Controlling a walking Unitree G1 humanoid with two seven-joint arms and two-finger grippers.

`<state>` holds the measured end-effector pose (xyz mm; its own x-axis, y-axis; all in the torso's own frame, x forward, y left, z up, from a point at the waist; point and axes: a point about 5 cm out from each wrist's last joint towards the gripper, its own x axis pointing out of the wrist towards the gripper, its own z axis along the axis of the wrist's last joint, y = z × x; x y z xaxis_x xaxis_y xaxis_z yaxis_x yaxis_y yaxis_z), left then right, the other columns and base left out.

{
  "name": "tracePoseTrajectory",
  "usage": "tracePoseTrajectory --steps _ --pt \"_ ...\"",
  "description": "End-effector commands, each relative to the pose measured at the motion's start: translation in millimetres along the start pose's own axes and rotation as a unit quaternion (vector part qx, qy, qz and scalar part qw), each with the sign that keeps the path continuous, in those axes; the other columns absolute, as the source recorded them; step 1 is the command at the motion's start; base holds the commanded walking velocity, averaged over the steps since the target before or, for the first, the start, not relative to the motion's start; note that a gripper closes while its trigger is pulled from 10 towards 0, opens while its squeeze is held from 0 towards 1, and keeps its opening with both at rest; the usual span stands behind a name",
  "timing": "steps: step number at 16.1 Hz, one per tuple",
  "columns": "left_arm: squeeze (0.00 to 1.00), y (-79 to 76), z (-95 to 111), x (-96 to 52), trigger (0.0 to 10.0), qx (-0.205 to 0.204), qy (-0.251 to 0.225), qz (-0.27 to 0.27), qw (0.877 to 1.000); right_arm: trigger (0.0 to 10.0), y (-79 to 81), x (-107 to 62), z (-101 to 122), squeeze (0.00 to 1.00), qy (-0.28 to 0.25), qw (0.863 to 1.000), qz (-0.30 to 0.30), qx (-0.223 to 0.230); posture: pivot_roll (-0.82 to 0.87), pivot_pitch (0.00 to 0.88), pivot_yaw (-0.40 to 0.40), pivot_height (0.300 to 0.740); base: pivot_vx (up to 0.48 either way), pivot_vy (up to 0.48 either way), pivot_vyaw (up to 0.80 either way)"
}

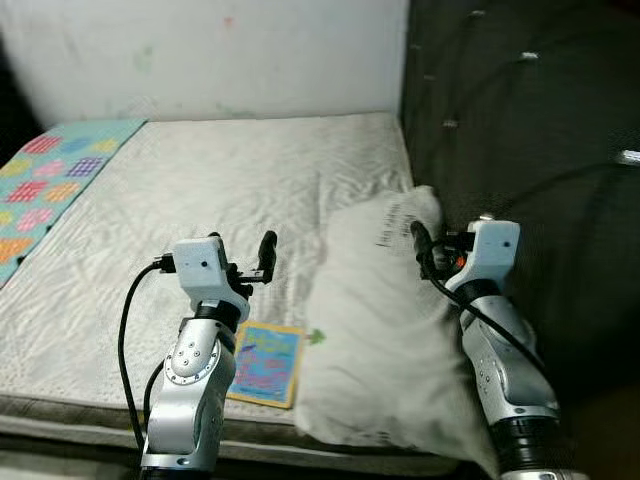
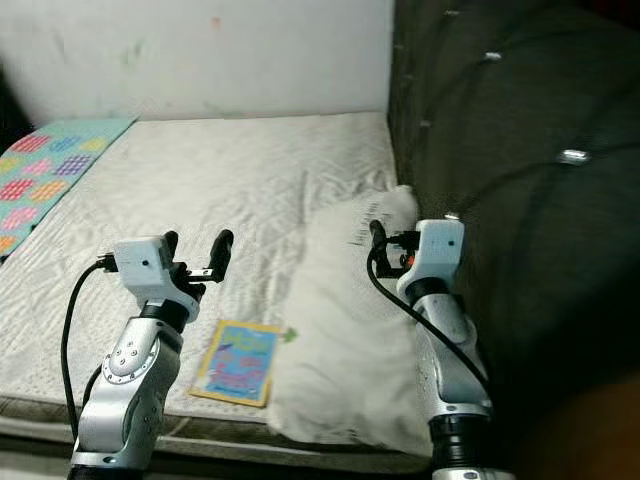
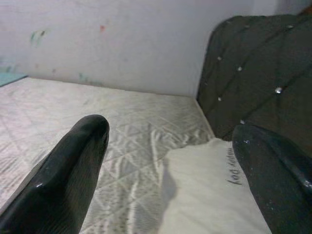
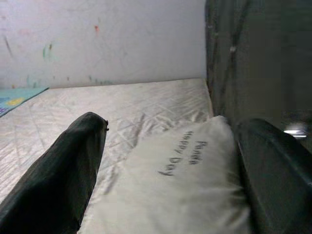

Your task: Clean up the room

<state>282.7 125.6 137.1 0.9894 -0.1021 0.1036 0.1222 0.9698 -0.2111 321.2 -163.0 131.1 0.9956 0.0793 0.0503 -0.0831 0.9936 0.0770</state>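
Note:
A white pillow [image 1: 380, 330] with small printed lettering lies on the right side of the bed, against the dark headboard. A colourful thin book [image 1: 265, 365] lies flat near the bed's front edge, just left of the pillow. My left gripper [image 2: 197, 250] hovers open above the mattress [image 1: 220, 190], just beyond the book, with nothing between its fingers. My right gripper [image 4: 175, 124] is held open over the pillow's right part, close to the headboard, and is empty. In the right wrist view the pillow [image 4: 180, 180] lies beyond and below the two fingers.
A patchwork blanket [image 1: 45, 185] in bright squares lies along the bed's left side. The tufted dark headboard [image 1: 520, 130] rises at the right. A white wall [image 1: 220, 50] with small marks closes the far side. The quilted mattress stretches open between blanket and pillow.

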Motion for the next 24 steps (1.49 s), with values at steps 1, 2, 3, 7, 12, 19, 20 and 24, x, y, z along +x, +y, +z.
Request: tracePoseTrajectory --steps 1,2,3,7,12,19,20,24 --pt "0.0 4.1 1.6 1.2 10.0 -0.001 0.001 0.006 1.0 10.0 10.1 2.5 4.8 0.0 -0.006 1.0 0.019 0.006 -0.2 0.0 0.099 0.74 0.0 0.48 0.0" --pt "0.0 4.0 1.5 1.2 10.0 -0.001 0.001 0.005 1.0 10.0 10.6 2.3 4.3 0.0 -0.004 1.0 0.021 0.005 -0.2 0.0 0.099 0.74 0.0 0.48 -0.51" --pt "0.0 4.4 1.0 0.9 10.0 -0.001 0.002 0.006 1.0 10.0 11.1 2.2 3.7 0.0 -0.003 1.0 0.022 0.005 -0.2 0.0 0.098 0.74 0.0 0.48 -0.8" --pt "0.0 6.6 -0.2 -0.2 10.0 -0.003 0.007 0.011 1.0 10.0 11.8 1.8 3.2 0.0 -0.003 1.0 0.027 0.008 -0.2 0.0 0.097 0.74 0.0 0.48 -0.32" --pt "0.0 6.2 -0.6 -0.1 10.0 -0.003 0.008 0.011 1.0 10.0 13.6 1.7 2.4 0.0 0.0 0.999 0.032 0.006 -0.2 0.0 0.097 0.74 0.0 0.48 0.0" --pt "0.0 6.4 -0.3 0.2 10.0 -0.002 0.009 0.014 1.0 10.0 17.7 0.3 1.5 0.0 -0.004 0.999 0.049 -0.015 -0.2 0.0 0.099 0.74 0.0 0.48 0.07" --pt "0.0 6.5 -0.2 0.2 10.0 -0.003 0.009 0.015 1.0 10.0 17.9 0.1 1.2 0.0 -0.003 0.999 0.049 -0.015 -0.2 0.0 0.099 0.74 0.0 0.48 0.8" --pt "0.0 6.8 -0.4 0.3 10.0 -0.003 0.01 0.017 1.0 10.0 17.4 0.0 0.3 0.0 -0.001 0.999 0.05 -0.015 -0.19 0.0 0.097 0.74 0.0 0.48 0.44"
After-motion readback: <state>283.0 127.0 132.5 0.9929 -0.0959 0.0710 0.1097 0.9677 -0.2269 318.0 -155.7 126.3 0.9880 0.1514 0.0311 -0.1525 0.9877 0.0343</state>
